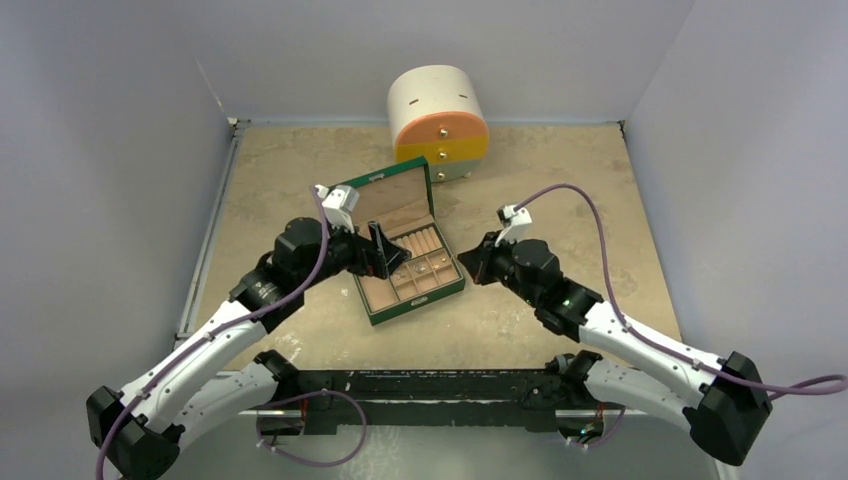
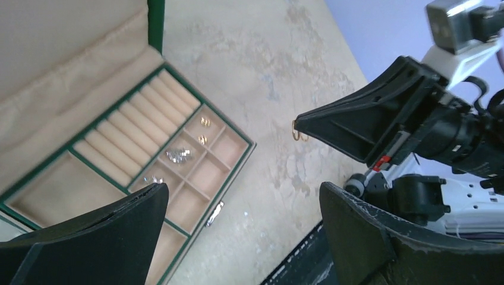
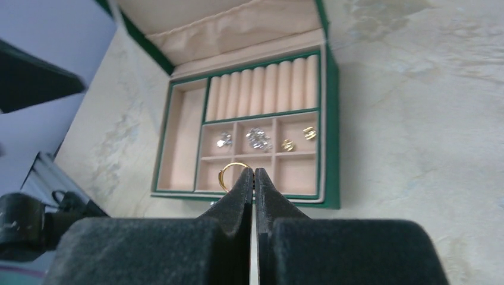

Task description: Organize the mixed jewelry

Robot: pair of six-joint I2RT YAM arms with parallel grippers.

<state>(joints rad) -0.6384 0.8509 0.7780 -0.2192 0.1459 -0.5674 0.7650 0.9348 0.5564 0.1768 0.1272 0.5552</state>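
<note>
The green box (image 1: 415, 290) lies open mid-table, tan-lined, with ring rolls and small compartments. In the right wrist view its compartments (image 3: 297, 172) hold two silvery pieces (image 3: 257, 138) and two small gold pieces (image 3: 288, 144). My right gripper (image 3: 254, 173) is shut on a thin gold ring (image 3: 229, 171), held just off the box's right side (image 1: 468, 262). The left wrist view shows that ring (image 2: 299, 132) at the right gripper's tip above bare table. My left gripper (image 2: 243, 202) is open and empty, above the box's left part (image 1: 385, 255). No chain shows.
A round white, orange and yellow drawer chest (image 1: 438, 120) stands at the back behind the box's raised lid (image 1: 385, 200). Grey walls enclose the table on three sides. Bare tabletop (image 1: 560, 200) lies right of the box.
</note>
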